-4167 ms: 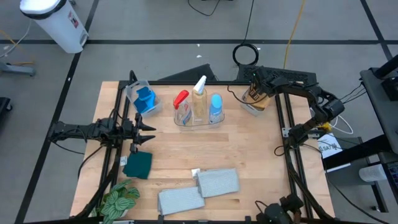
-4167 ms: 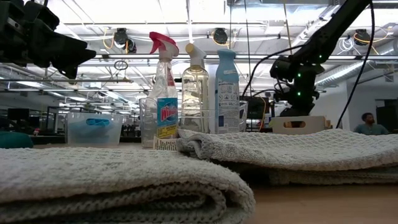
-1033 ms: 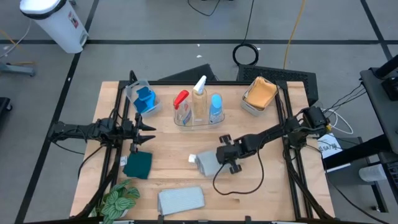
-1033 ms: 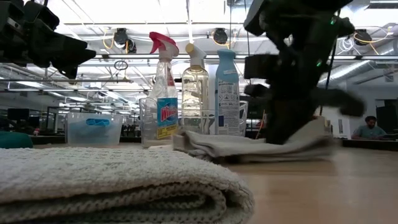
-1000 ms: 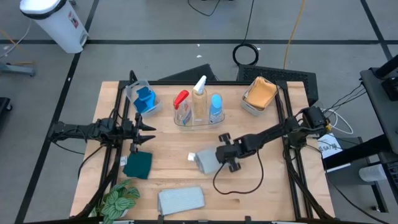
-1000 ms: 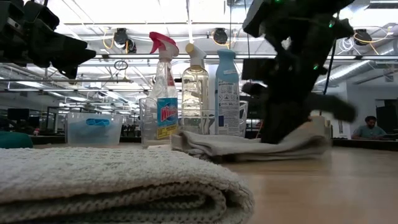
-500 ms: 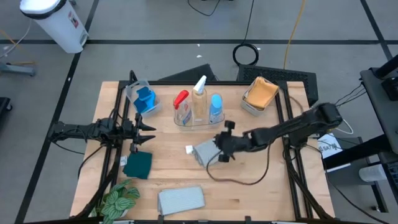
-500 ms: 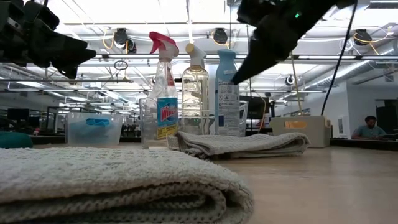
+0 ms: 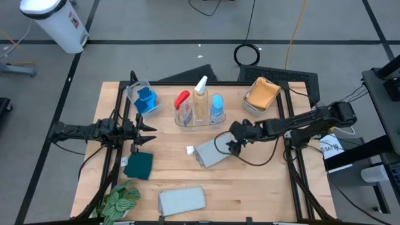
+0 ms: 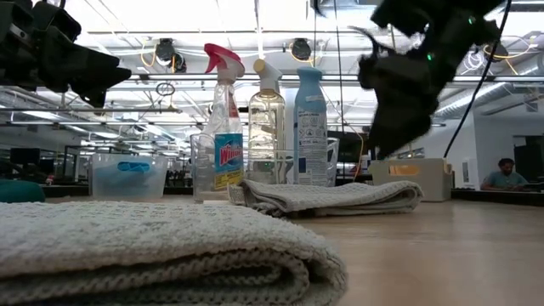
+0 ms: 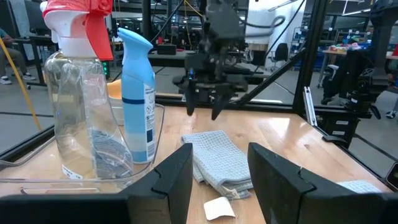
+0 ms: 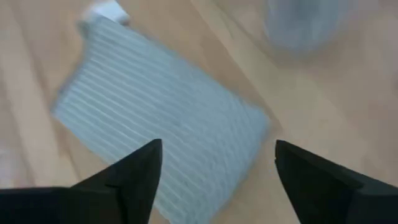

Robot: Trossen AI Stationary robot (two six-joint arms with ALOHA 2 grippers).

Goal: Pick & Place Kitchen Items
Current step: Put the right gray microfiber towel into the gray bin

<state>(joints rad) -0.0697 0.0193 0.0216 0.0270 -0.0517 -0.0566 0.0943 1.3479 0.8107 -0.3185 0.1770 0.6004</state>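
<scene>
The left gripper (image 9: 150,129) is waiting at the table's (image 9: 262,187) left edge, its jaws standing open and holding nothing, just near of the tub with the blue sponge (image 9: 145,100). A teal cloth (image 9: 139,165) is lying near it, and one grey towel (image 9: 182,200) is sitting at the near edge. At the far middle, three bottles (image 9: 200,104) are standing in a clear tub.

The step in hand looks like the release of the second towel (image 9: 210,153), which is lying flat at the table's centre, near of the bottles. The right gripper (image 9: 234,139) is hanging above that towel's right end, apart from it; its jaws are spread wide and gripping nothing. Next, it probably needs to clear the towel and reach for another item, perhaps the orange sponge (image 9: 262,92) in the far-right tub.
</scene>
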